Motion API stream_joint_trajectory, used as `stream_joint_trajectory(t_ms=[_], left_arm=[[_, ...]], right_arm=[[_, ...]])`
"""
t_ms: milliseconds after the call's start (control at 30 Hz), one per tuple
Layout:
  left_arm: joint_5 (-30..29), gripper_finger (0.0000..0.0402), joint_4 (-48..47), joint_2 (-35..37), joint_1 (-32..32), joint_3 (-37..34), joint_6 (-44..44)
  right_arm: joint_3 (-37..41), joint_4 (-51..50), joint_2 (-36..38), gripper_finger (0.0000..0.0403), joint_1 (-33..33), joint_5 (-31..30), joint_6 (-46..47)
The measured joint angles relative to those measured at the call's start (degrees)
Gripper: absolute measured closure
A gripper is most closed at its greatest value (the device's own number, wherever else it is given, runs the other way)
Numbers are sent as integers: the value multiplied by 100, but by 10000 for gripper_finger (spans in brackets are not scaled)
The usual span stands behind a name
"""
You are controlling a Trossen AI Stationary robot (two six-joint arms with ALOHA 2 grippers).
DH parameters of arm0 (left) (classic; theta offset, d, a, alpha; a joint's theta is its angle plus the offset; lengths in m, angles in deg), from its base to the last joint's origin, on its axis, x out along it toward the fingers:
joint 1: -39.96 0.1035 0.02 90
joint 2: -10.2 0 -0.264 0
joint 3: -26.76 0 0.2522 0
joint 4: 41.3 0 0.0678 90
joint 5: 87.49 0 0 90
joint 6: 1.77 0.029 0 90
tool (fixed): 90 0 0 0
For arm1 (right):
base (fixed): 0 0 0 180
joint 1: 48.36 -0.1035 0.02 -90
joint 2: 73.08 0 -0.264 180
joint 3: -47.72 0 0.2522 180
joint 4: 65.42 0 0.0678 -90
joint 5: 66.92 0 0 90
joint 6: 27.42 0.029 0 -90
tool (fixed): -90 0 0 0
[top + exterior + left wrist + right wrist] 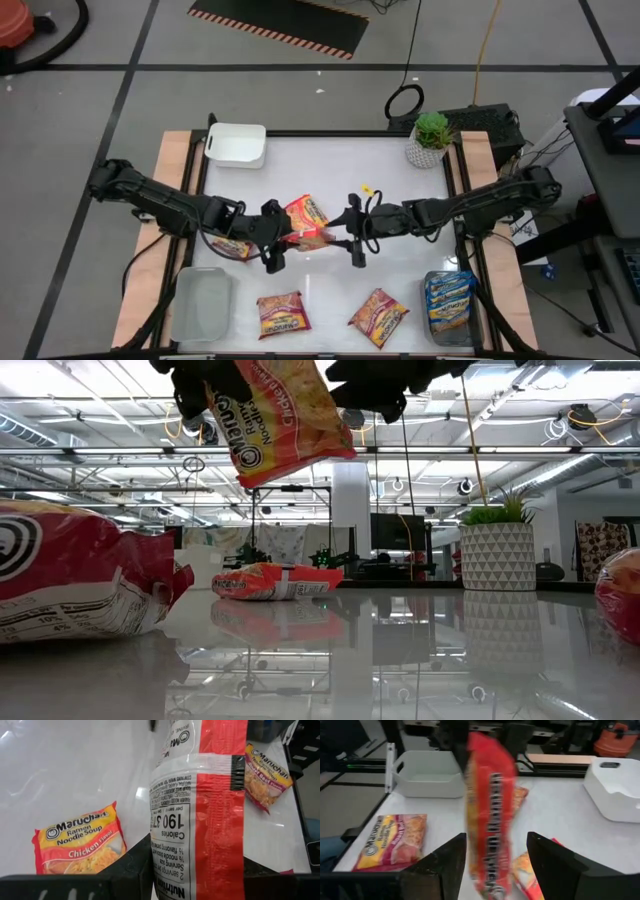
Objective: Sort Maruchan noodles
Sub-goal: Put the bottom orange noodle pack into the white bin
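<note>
On my overhead feed the table [330, 160] fills the middle, and both arms reach in level toward its center, the left arm from nine o'clock, the right arm from three. The left gripper [272, 238] is clamped on an orange-red packet [308, 222], lifted off the surface; from table height that packet [283, 415] hangs tilted, high at twelve o'clock, its top cut off. The right gripper [356, 232] sits just beside the packet at its three o'clock side, fingers spread apart; its wrist camera shows the packet [490, 820] blurred between them, and I can't tell whether they touch it. A clear bin [203, 308] sits at seven o'clock, a white bin [236, 145] at eleven. Blue packets [448, 300] are stacked at five o'clock, two loose packets lie at six [283, 315] [378, 317], and one more [232, 248] is half hidden under the left arm. A plant [430, 140] stands at one o'clock.
</note>
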Motion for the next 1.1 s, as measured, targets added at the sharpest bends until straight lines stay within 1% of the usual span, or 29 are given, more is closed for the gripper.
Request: stream_joint_trajectory(t_ms=[167,400,567,667,767,833,1000,1100], left_arm=[[-4,268,6,0,11,0,85],[-50,268,65,0,98,0,35],[-94,268,63,0,105,0,42],[-79,268,82,2,101,0,50],[-50,268,141,2,97,0,89],[-37,268,284,2,94,0,127],[-48,268,421,2,98,0,124],[-79,268,411,2,105,0,127]], right_arm=[[1,124,0,199,16,-7,23],[6,738,-378,199,50,-147,30],[6,765,-341,199,173,-152,30],[6,843,-328,208,175,-11,31],[3,888,-380,227,205,410,169],[3,887,-471,237,227,554,222],[6,965,-544,241,273,545,185],[6,1065,-544,244,302,425,181]])
